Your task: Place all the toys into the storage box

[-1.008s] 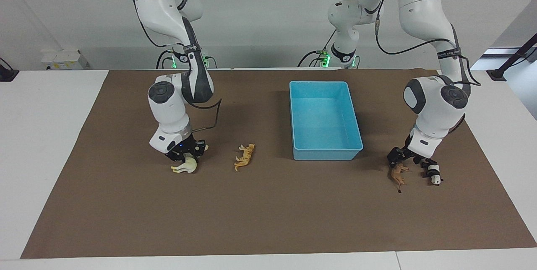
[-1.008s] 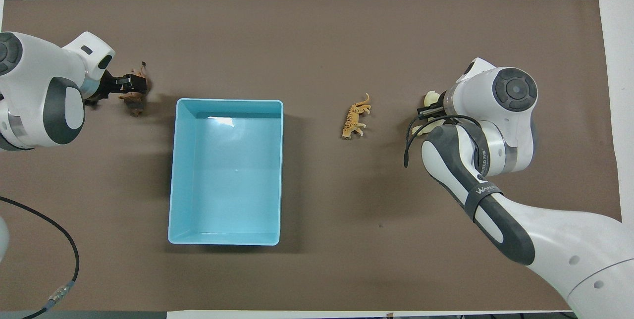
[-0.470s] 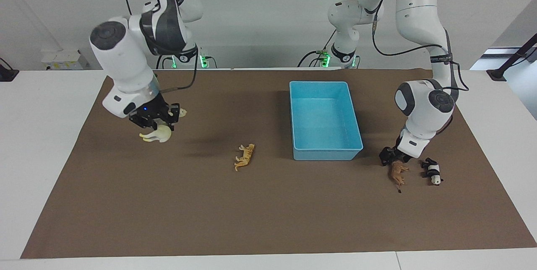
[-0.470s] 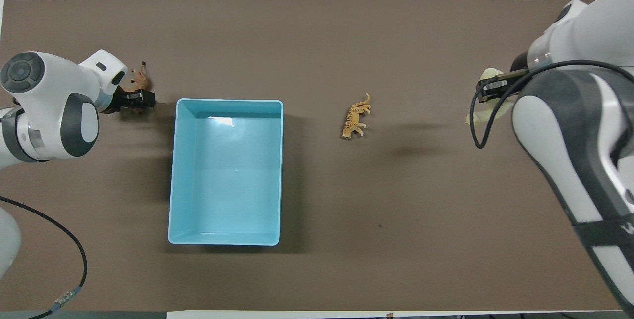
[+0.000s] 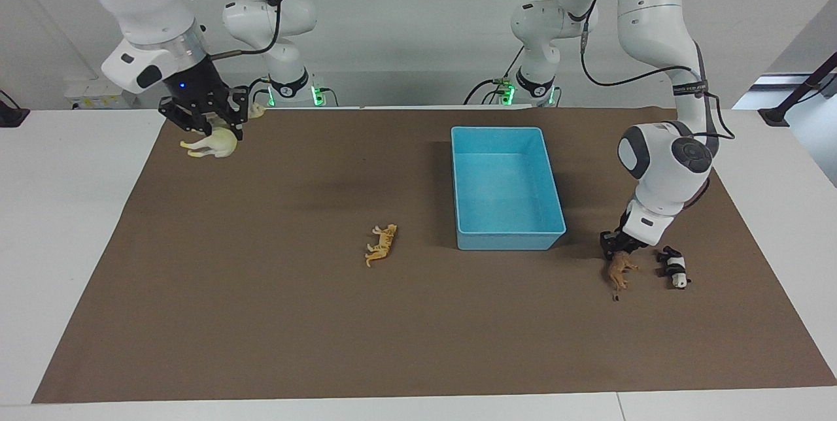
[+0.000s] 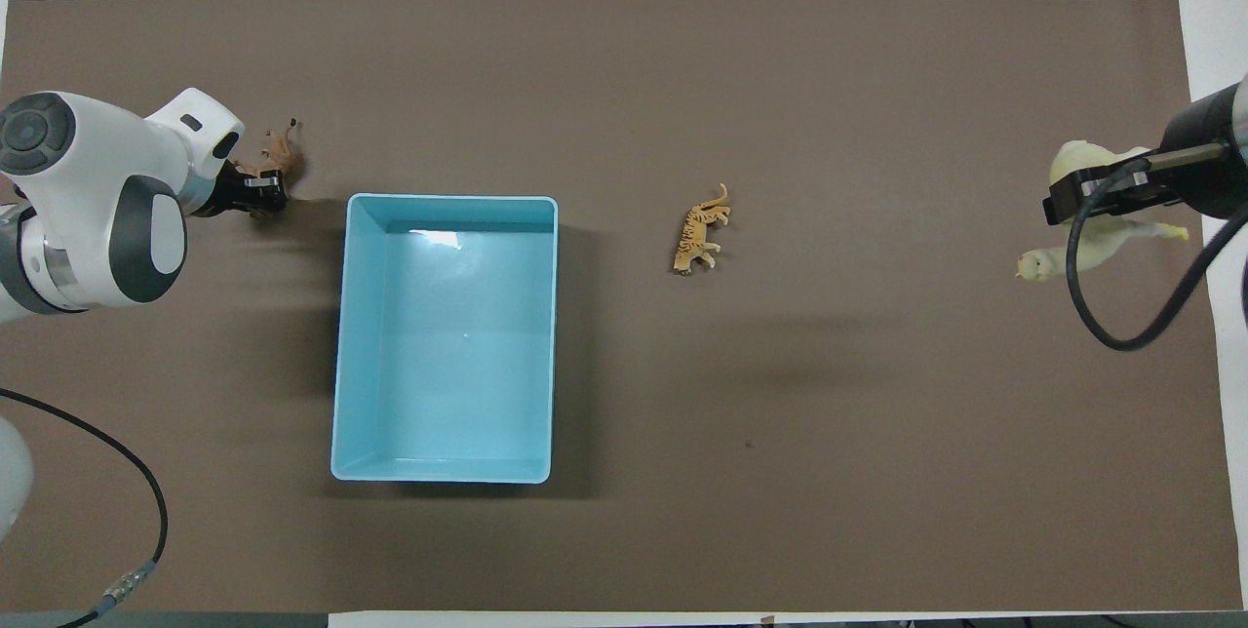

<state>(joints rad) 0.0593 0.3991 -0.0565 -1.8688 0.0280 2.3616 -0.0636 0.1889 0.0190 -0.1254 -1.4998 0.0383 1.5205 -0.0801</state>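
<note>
Brown mat (image 5: 261,316) on white table (image 5: 65,212), left gripper (image 5: 615,252) shut on lion (image 5: 619,272), right gripper (image 5: 208,121) holding horse (image 5: 212,144) aloft.

We see the box (image 5: 507,182) mid-mat, the tiger (image 5: 382,244) beside it toward the right arm's end, lion (image 5: 620,272) and panda (image 5: 674,267) side by side toward the left arm's end, horse (image 5: 210,142) hanging over the mat's (image 5: 261,316) right-arm end.

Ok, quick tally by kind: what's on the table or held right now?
Horse, cream-yellow, held up by the right gripper: 1
Tiger, orange: 1
Lion, brown, at the left gripper: 1
Panda: 1
Storage box, blue: 1
Total: 5
</note>
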